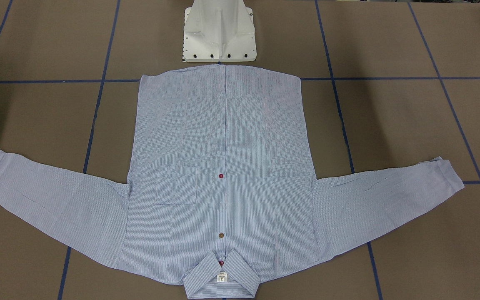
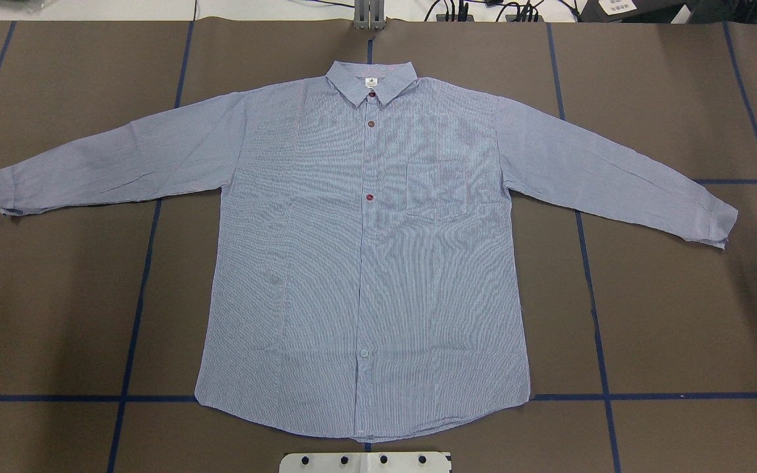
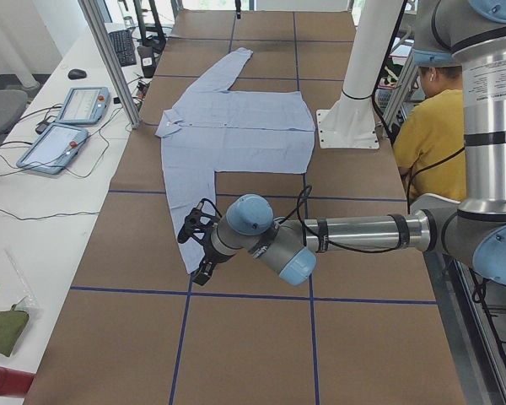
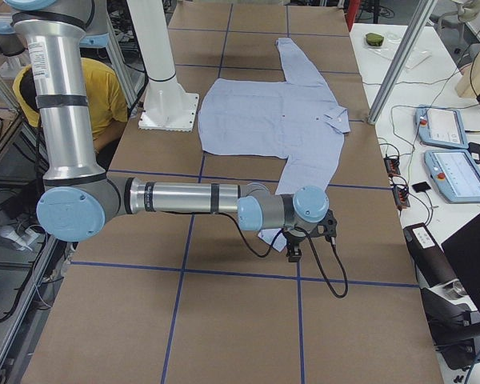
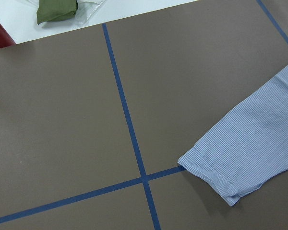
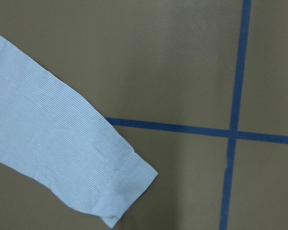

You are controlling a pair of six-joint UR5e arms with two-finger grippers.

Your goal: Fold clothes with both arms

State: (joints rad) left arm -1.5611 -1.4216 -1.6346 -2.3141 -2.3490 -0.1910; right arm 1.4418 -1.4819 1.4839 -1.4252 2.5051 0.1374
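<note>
The light blue striped shirt lies flat on the brown table, front up and buttoned, with both sleeves spread out and the collar away from the robot. My left gripper hangs high above the table, out past the left sleeve's cuff. My right gripper hangs well above the table, out past the right sleeve's cuff. Both grippers show only in the side views, and both are open. Neither wrist view shows its fingers.
The white pedestal base stands at the shirt's hem. Blue tape lines grid the table. Teach pendants and cables lie on the side table. A person in yellow sits behind the robot. A green pouch lies on the side table.
</note>
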